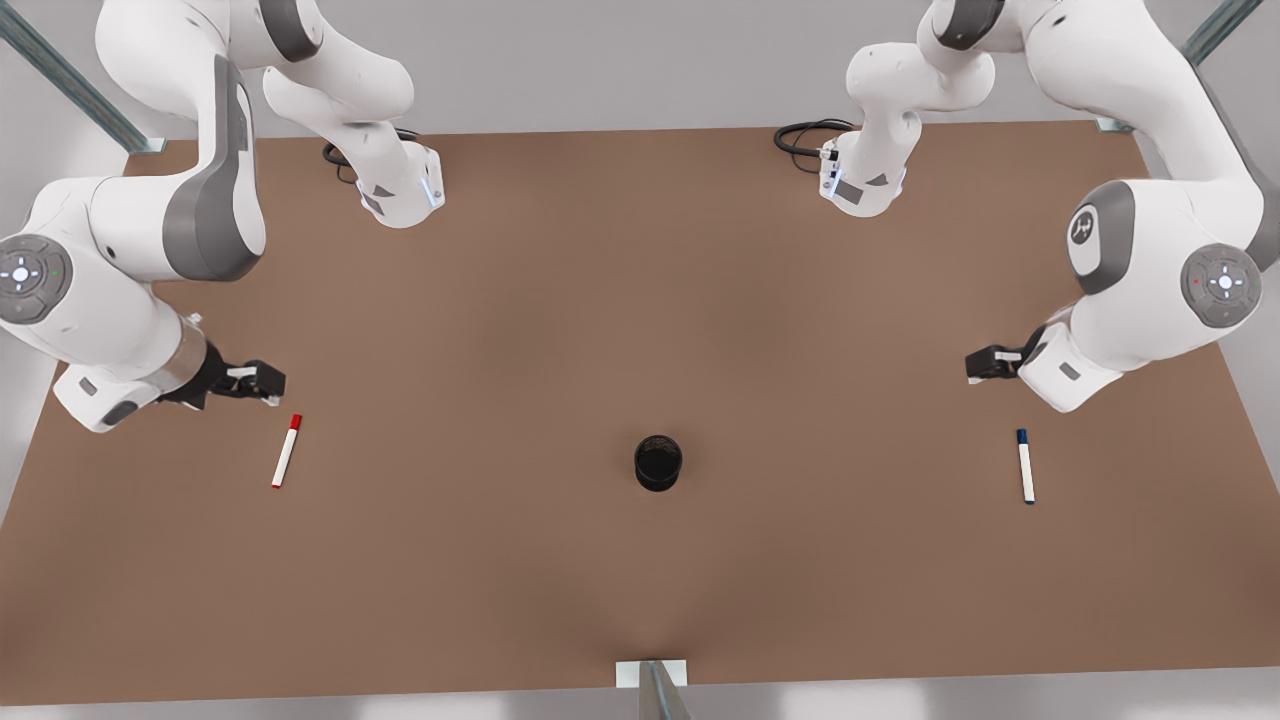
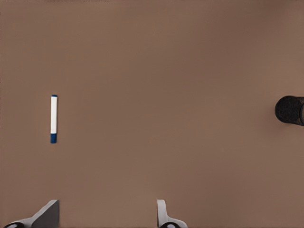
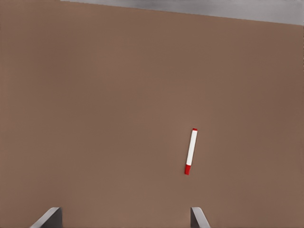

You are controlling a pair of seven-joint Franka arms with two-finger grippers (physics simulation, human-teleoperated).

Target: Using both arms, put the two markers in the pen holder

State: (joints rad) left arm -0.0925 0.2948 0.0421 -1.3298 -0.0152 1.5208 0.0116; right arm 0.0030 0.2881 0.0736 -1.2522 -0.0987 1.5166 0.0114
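The red-capped marker lies flat on the brown table at the front view's left; it also appears in the right wrist view. My right gripper hovers just behind it, open and holding nothing. At the front view's right lies the blue-capped marker. My left gripper hangs open behind it, a little toward the table's middle. The black pen holder stands upright between the two markers, near the table's centre.
The brown table spans the scene, with both arm bases and their black cables at its far edge. A small metal bracket sits at the near edge.
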